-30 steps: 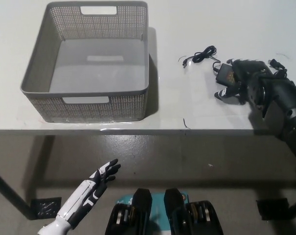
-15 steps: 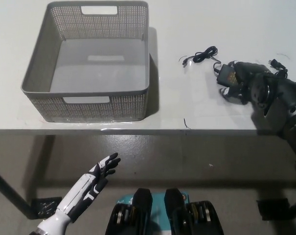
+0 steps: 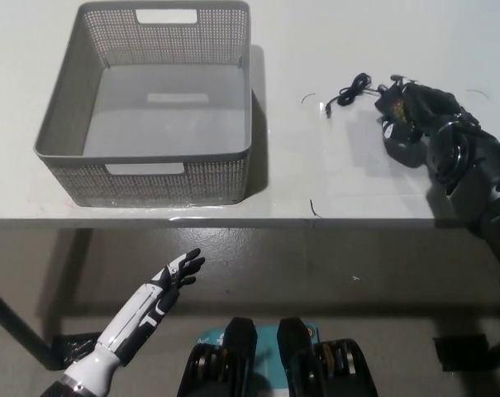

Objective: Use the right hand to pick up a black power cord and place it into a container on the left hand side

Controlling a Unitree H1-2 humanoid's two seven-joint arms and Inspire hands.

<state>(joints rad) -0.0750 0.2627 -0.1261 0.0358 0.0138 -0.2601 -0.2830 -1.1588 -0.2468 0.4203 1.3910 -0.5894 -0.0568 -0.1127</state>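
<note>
The black power cord (image 3: 349,88) lies on the white table (image 3: 316,174), right of the basket, with its thin lead trailing left to a small plug. Its adapter block sits inside my black right hand (image 3: 408,122), which is shut around it near the table's right side. The grey perforated basket (image 3: 142,155) stands at the left with nothing in it, well apart from the hand. My white left hand (image 3: 169,288) rests open below the table's front edge at the lower left.
A bare stretch of table separates the basket's right wall from the cord. The table's front edge (image 3: 233,220) runs across the middle of the picture, with dark floor below. A small dark mark (image 3: 314,207) sits near that edge.
My right hand has moved up and slightly right with the adapter in it, and the cord's coil and plug have been dragged right along with it. The left hand shifted only slightly.
</note>
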